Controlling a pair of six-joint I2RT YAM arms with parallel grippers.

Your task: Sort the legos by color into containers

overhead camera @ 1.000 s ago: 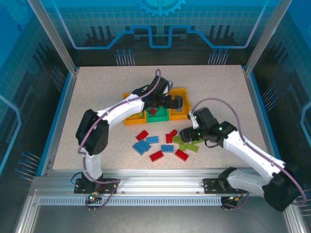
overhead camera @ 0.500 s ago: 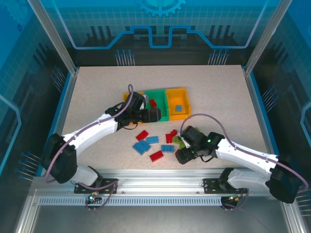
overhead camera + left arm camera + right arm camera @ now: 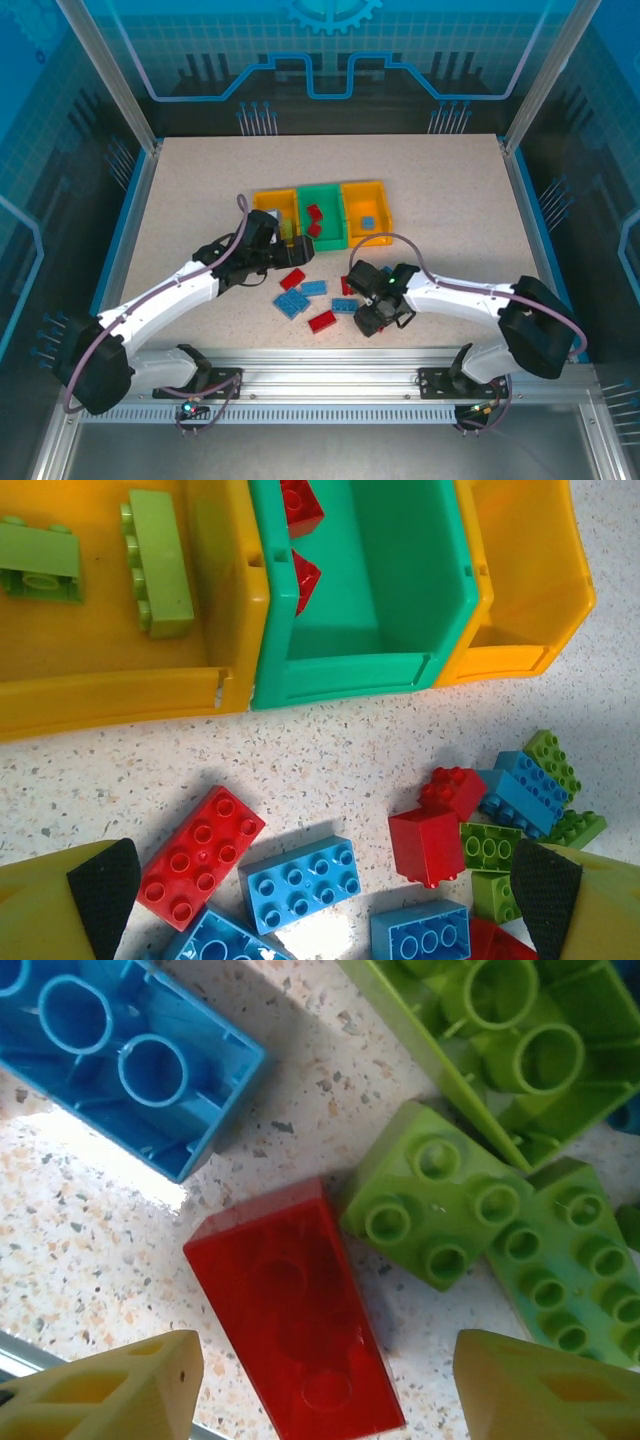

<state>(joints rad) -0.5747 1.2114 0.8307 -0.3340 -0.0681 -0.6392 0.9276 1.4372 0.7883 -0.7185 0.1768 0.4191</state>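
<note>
Jaws spread on both: right gripper straddles a red brick near the bench's near edge, left gripper hovers by the containers. I worry the lime brick just beside gets pinched too.

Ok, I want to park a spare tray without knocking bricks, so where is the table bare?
The speckled tabletop is bare behind the three joined plastic bins, and right of them. It is crowded in front of the bins: loose red, blue and green studded bricks lie there, with the open left gripper and open right gripper above them.
</note>
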